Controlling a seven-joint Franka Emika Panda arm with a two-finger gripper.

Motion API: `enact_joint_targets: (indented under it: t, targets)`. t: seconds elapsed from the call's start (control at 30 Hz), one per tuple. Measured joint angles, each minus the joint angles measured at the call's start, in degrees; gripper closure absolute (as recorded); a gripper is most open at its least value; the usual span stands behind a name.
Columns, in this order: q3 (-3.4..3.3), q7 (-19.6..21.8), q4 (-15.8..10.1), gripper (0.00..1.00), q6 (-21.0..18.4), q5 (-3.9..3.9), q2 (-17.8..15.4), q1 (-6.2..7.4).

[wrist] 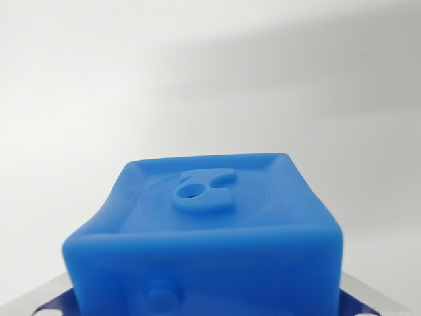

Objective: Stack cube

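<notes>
1. At the far lower left of the frame a bit of shiny silver metal peeks out from behind the cube. It has small round holes in it. It looks like part of the gripper, but only a corner shows.

2. The blue cube fills the lower middle of the frame, very close to the camera. Its top face shows, and part of the front face under it.

3. The cube looks soft and rubbery, like a squishy toy block. Its left edge bends in a little and its corners are round, not sharp. I think it is light and will not break if it drops.

4. The skin looks smooth but not wet, so I think it grips well and does not slip much.

5. On the top face, in the middle of the frame, is a raised bump with a small hole in it. A smaller round bump sits low on the front face.

6. The best place to hold it is the flat left and right sides, squeezed gently, because a hard squeeze may squash it out of shape.

7. At the far lower right another bit of silver metal shows, also close behind the cube.

8. The fingers are hidden. I cannot tell how wide the jaws are, but they hold the cube.

9. The white table fills the whole upper frame. No second cube is in view.
</notes>
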Motion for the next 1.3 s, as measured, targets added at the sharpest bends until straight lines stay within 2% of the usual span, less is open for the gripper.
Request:
enact_joint_targets:
  t: [0.7,1.3]
  targets:
    - [0.29,-1.7,-7.3,1.00,0.5,-0.61,-6.8,1.48]
    - [0.65,-2.8,-12.4,1.00,0.5,-0.99,-12.0,2.64]
